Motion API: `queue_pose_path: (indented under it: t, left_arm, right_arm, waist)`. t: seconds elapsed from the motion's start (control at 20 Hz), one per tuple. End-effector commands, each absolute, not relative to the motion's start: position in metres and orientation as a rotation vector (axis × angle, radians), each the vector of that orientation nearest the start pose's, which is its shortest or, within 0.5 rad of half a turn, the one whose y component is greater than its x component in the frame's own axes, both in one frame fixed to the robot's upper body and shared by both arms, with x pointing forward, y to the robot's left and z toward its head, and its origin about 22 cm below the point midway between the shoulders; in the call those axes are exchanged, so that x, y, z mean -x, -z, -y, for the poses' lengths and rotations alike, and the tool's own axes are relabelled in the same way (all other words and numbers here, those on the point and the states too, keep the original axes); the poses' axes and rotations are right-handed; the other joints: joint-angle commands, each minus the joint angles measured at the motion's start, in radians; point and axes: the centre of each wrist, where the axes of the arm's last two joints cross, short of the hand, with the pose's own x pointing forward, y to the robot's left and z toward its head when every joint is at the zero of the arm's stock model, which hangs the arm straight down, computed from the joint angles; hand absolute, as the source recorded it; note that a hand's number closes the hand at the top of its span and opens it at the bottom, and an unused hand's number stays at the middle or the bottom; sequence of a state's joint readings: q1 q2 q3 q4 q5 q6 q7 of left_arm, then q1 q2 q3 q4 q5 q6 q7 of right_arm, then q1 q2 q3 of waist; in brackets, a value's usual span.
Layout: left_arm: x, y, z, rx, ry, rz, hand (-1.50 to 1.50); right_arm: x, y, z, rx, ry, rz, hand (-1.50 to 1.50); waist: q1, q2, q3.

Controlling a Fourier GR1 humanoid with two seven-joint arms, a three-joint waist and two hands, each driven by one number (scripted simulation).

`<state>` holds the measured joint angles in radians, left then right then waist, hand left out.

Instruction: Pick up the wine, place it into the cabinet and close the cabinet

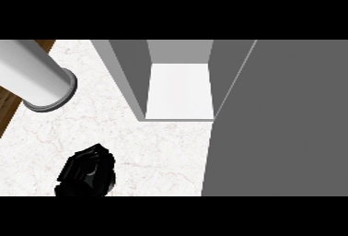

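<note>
— Far left first?
— Strip of brown wood [8, 108] along the counter's left edge. Over it and over the counter's [156, 156] far-left corner, a thick grey cylinder [31, 76], slanting down from the upper left and ending in a round rimmed cap above the white veined marble.

— And below that?
— Near the counter's front edge, left of middle, the left hand [87, 171]: a black, bunched shape, apart from the cylinder's cap. Cannot tell how far open, nor whether anything sits inside it.

— The wine?
— Not to be made out anywhere on the marble or in the cabinet. Cannot tell whether hidden by the hand.

— Further right?
— Toward the counter's back edge, about the middle, the cabinet [178, 92]. Standing open, with a grey side wall on the left, a pale back wall and a white floor showing inside. Front lip of that floor ending well beyond the hand.

— Rightmost?
— A wide flat grey panel [279, 129], starting at the right side of the cabinet's opening, widening toward the front and covering the counter's whole right part.
</note>
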<state>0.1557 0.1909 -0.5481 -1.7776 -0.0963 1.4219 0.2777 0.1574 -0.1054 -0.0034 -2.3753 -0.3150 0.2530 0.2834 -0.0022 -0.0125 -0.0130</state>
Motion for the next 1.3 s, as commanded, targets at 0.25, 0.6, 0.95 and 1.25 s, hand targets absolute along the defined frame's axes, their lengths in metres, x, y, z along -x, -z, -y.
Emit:
queue_pose_path:
  t: [0.25,0.6,0.95,1.25]
  left_arm:
    - [-0.182,-0.016,-0.152,-0.563,-0.559,1.463,1.50]
    - [-0.179,-0.034,-0.160,-0.192,-0.252,1.608,1.50]
    - [-0.176,0.011,-0.211,0.003,-0.242,1.694,1.50]
    - [-0.181,0.061,-0.243,0.142,-0.245,1.745,1.50]
  right_arm:
    - [-0.145,-0.164,0.245,-0.329,-0.242,1.968,-1.50]
    - [-0.147,-0.156,0.245,-0.366,-0.245,1.953,-1.50]
    - [-0.137,-0.165,0.244,-0.359,-0.270,1.949,-1.50]
    - [-0.128,-0.178,0.236,-0.357,-0.264,1.946,-1.50]
  waist:
    - [-0.007,-0.001,-0.003]
    - [-0.024,0.003,-0.004]
    - [-0.009,0.010,0.002]
    - [-0.008,0.012,0.011]
